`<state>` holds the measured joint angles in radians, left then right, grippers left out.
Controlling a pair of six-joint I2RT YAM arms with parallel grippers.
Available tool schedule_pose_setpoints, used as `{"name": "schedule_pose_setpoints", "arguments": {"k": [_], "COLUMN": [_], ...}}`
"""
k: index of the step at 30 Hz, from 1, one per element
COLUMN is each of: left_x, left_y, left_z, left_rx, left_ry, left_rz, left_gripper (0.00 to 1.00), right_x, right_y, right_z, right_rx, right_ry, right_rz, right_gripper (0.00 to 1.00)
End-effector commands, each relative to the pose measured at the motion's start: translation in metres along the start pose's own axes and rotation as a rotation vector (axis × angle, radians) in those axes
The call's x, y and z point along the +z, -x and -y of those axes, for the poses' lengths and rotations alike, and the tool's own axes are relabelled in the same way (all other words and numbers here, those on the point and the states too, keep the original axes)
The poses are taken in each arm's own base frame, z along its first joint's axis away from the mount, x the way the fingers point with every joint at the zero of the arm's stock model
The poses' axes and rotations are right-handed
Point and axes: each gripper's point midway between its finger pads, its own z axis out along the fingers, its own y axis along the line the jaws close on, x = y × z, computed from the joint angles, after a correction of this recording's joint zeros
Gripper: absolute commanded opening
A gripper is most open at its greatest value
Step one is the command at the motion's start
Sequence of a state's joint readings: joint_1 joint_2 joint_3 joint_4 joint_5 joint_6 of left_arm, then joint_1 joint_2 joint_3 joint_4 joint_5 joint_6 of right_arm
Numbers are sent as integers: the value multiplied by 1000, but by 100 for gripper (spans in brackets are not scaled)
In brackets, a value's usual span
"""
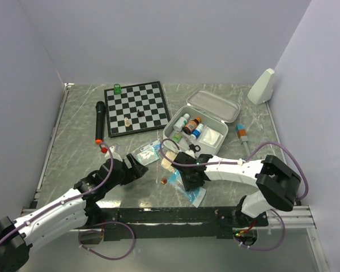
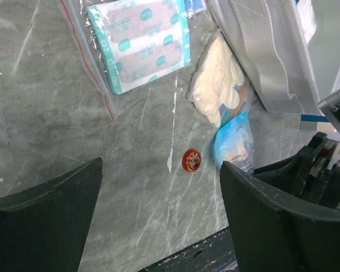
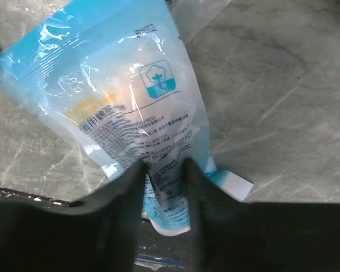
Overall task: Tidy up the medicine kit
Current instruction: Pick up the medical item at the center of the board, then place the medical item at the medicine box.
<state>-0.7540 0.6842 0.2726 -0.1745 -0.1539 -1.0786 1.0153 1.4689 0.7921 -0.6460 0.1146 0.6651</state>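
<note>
**Right arm has the blue packet by its tail, and the kit waits at one o'clock**

Starting on the left, the left gripper (image 2: 161,226) hangs over the grey marbled table (image 1: 73,133). Its black fingers (image 2: 45,218) are spread wide with nothing between them. In its wrist view, a clear zip bag of teal-edged sticking plasters (image 2: 141,42) lies at twelve o'clock. A small round red cap (image 2: 191,160) sits just right of centre, and just past it is a clear pouch of white cotton-like wadding (image 2: 218,85).

Into the middle now. The right gripper (image 3: 161,181) is pinching the narrow lower end of a blue-and-clear crinkly plastic packet (image 3: 130,96), the film bunched between its fingers. The rest of the packet lies slack on the table.

On the right is the medicine kit (image 1: 214,105), a white soft-shell case with rounded corners, near the right gripper at its one o'clock. The lid is thrown back and small bottles (image 1: 191,126) stand in the left half.

That is a tail-end hold on slippery film, so I'd lift slowly and straight up until the packet hangs free. Then carry it towards one o'clock and come in over the kit's right half, well away from the bottles. Lower it until the packet lies flat before the fingers part. A fast swing looks likely to shake it loose.
</note>
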Motion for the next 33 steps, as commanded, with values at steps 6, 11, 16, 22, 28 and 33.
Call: {"name": "schedule_pose_setpoints", "arguments": {"k": [6, 11, 16, 22, 28, 33], "left_x": [1, 1, 2, 4, 1, 2], "left_y": [3, 4, 3, 1, 7, 9], "left_z": [7, 8, 9, 12, 14, 13], "left_rx": [-19, -17, -17, 1, 35, 52], "left_ry": [-25, -29, -32, -41, -33, -35], "left_rz": [11, 13, 8, -7, 9, 21], "left_gripper": [89, 89, 89, 89, 89, 90], "right_x": [-24, -90, -155, -166, -131, -100], "right_y": [8, 43, 96, 184, 242, 256], "right_z": [10, 8, 28, 96, 100, 77], "right_rx": [35, 26, -31, -15, -176, -270], "right_ry": [-28, 28, -54, -230, -255, -168], "right_rz": [62, 224, 407, 571, 562, 527], "right_gripper": [20, 18, 20, 24, 21, 21]}}
